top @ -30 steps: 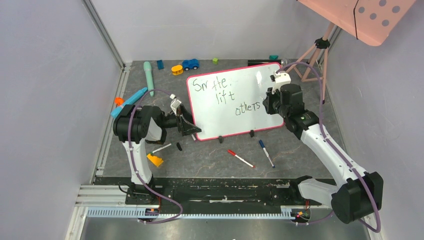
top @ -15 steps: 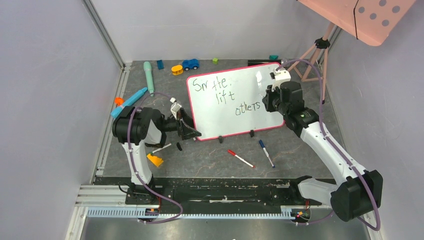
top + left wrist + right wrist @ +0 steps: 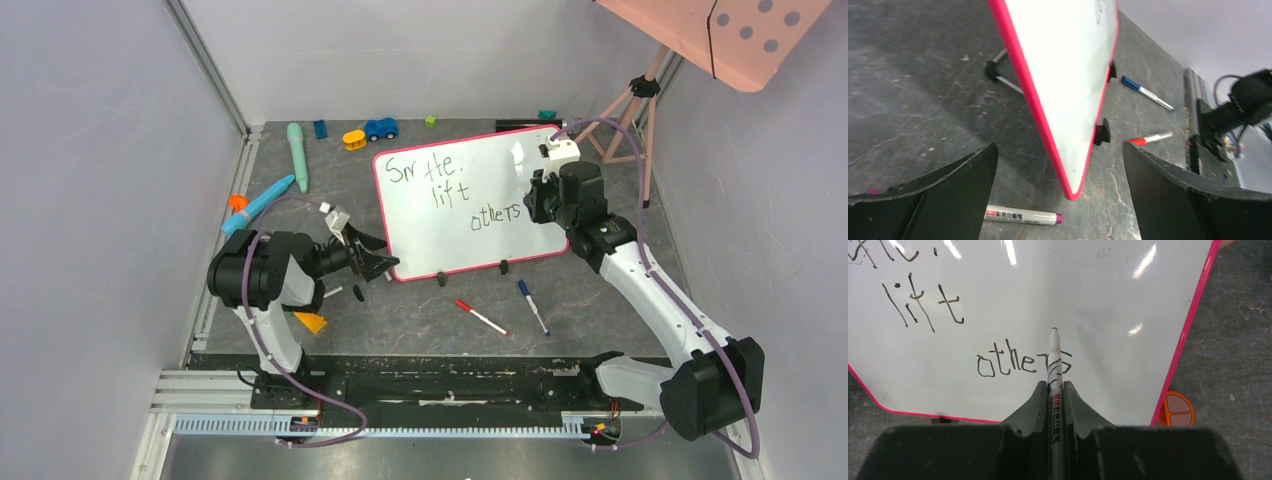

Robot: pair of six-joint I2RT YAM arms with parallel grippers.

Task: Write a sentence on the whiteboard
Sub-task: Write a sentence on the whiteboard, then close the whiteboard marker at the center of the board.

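Observation:
The whiteboard (image 3: 445,238) stands tilted on the grey floor, pink-red frame, two black feet. The sentence (image 3: 455,188) runs in three staggered black lines; the right wrist view shows "lift" and the last word (image 3: 1013,364). My right gripper (image 3: 545,197) is shut on a white marker (image 3: 1053,360), its tip at the board (image 3: 1098,300) just above the last word's end. My left gripper (image 3: 376,262) is open at the board's lower left corner. In the left wrist view that corner (image 3: 1071,190) sits between the spread fingers (image 3: 948,195), touching neither.
A purple-capped marker (image 3: 1020,216) lies under the board's corner. A red marker (image 3: 481,317) and a blue marker (image 3: 533,306) lie in front. A black cap (image 3: 357,293), a yellow piece (image 3: 311,320), toys (image 3: 381,128), a teal tool (image 3: 297,155) and a pink tripod (image 3: 630,115) surround it.
My left arm has turned a little, and its gripper is still at the board's lower left corner. The right gripper with the marker has shifted slightly up.

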